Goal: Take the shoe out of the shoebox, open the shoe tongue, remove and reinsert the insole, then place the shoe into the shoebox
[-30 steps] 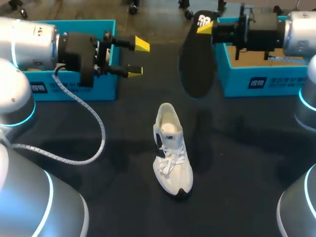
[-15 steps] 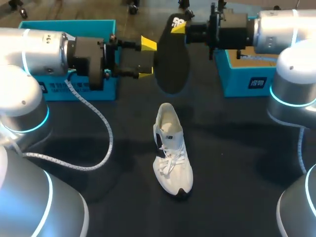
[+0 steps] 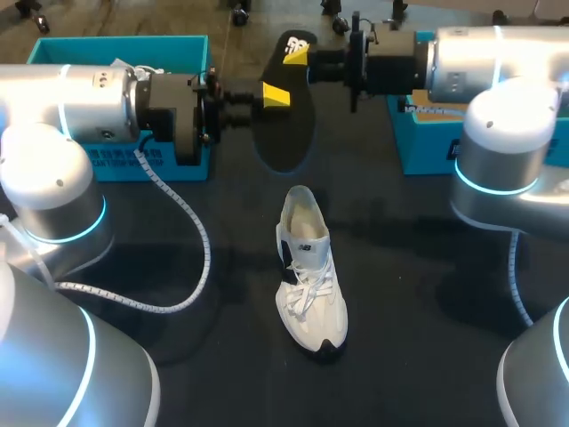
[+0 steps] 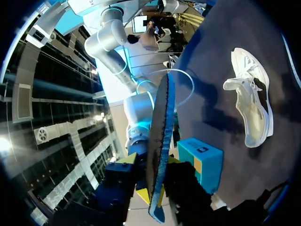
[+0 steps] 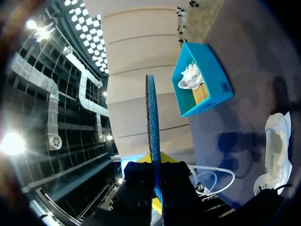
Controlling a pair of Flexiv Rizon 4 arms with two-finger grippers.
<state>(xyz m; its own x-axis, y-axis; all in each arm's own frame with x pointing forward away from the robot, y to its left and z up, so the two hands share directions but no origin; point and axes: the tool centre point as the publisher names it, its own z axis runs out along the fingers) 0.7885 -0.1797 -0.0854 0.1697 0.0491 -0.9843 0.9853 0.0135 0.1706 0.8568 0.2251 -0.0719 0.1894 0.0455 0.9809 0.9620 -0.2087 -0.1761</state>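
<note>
- Meanwhile, carried insole (image 3: 284,133) from one o'clock to twelve of shoe (image 3: 307,267), clamped in right gripper (image 3: 295,53).
- Met there by left gripper (image 3: 274,95); cannot tell its grip.
- Suggests handover before reinsertion.

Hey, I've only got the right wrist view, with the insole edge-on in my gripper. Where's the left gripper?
Observer: The left gripper is at the insole's long edge, partway along from the right gripper's hold on its end.
Operator: And the shoe? I see only part.
Observer: It stands upright on the table, toe toward the robot.
Operator: Is the box I see the only one?
Observer: No, a second box sits partly behind the right arm.
</note>
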